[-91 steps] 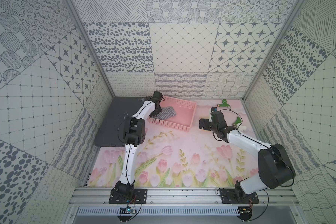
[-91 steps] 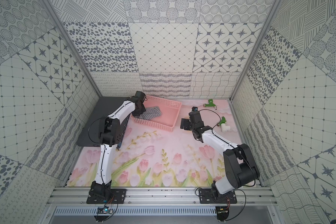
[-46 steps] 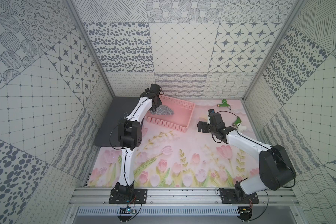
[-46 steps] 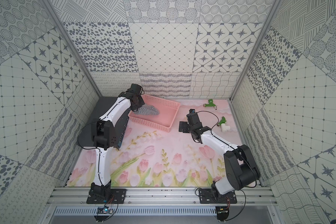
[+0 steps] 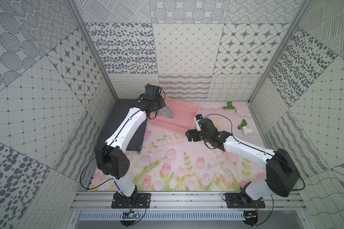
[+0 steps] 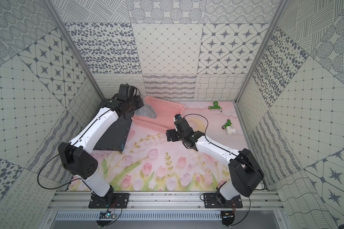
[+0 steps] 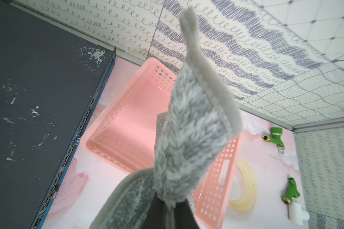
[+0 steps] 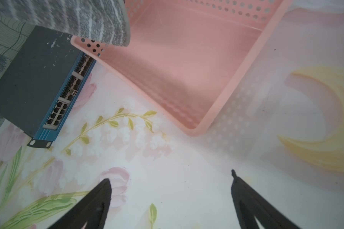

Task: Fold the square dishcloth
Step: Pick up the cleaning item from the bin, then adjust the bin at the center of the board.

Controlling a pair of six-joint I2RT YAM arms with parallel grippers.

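I am looking down on a pink basket (image 5: 167, 125) that sits at the back of a tulip-printed mat (image 5: 167, 158). A dark grey network switch (image 8: 32, 79) lies just beside one end of the basket.

The left gripper (image 7: 168, 210) is pinched closed on the square dishcloth (image 7: 189, 138) and holds it raised over the switch end of the basket. From the wrist camera the cloth rises away from the jaws as a fluffy grey tongue with a flat hemmed border. In both top views it droops in a bunched triangle over the basket's inside. I cannot tell whether its lowest tip touches the basket.

The right gripper (image 8: 170, 175) has its jaws spread wide and carries nothing. It hovers above the mat just outside the basket's corner farthest from the switch. Two green plastic taps (image 5: 229, 105) lie well beyond that end of the basket.

I judge the cloth light, limp and plush, neither slippery nor fragile. It will sag from any single pinch and will not hold a shape. The hem looks the firmest place to grasp, so I would take a free hemmed corner with the open gripper and spread the cloth flat on the mat before folding.
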